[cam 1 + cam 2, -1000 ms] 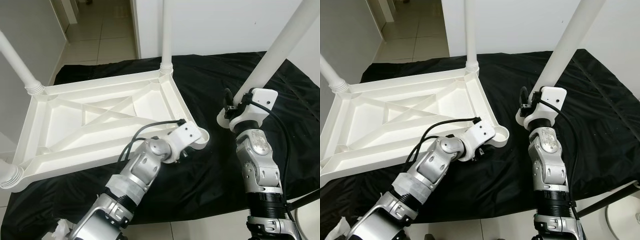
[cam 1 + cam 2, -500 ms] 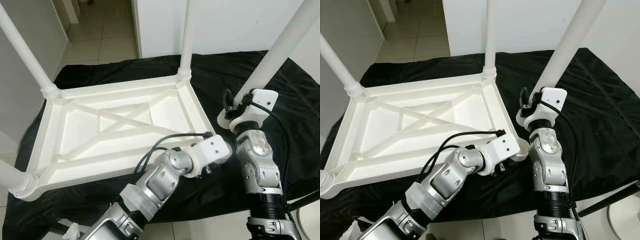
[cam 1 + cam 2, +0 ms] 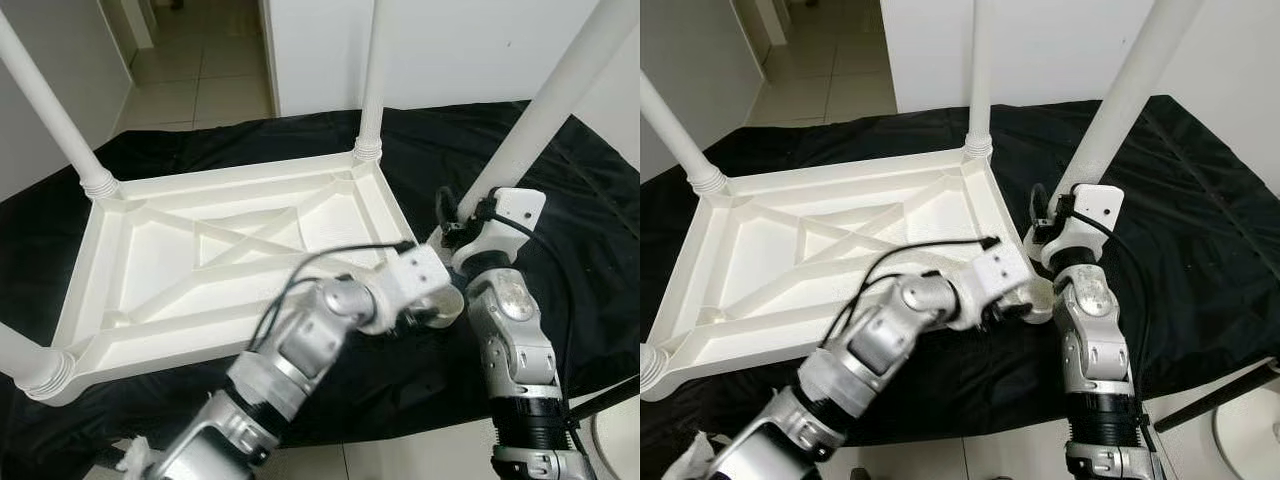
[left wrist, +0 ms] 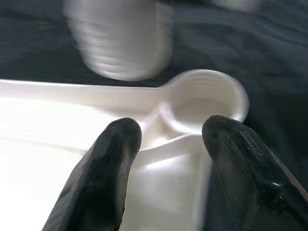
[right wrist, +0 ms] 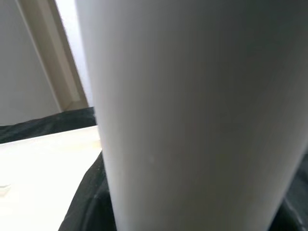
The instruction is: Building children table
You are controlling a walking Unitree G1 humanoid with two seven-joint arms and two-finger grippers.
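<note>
Fitting the last leg into the table top.

Table top (image 3: 220, 270) upside down on black cloth (image 3: 600, 220); three legs in, corner socket (image 4: 204, 103) empty. Left gripper (image 4: 171, 139) spread wide at socket. Right gripper (image 3: 470, 215) clenched on leg (image 3: 545, 105) just beside socket. Next: stand leg in socket, then twist.

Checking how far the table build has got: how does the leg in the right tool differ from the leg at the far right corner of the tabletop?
The held leg leans at a slant, its threaded end beside the empty socket, not in it. The far corner leg stands upright, seated in the tabletop. Both are plain white tubes.
</note>
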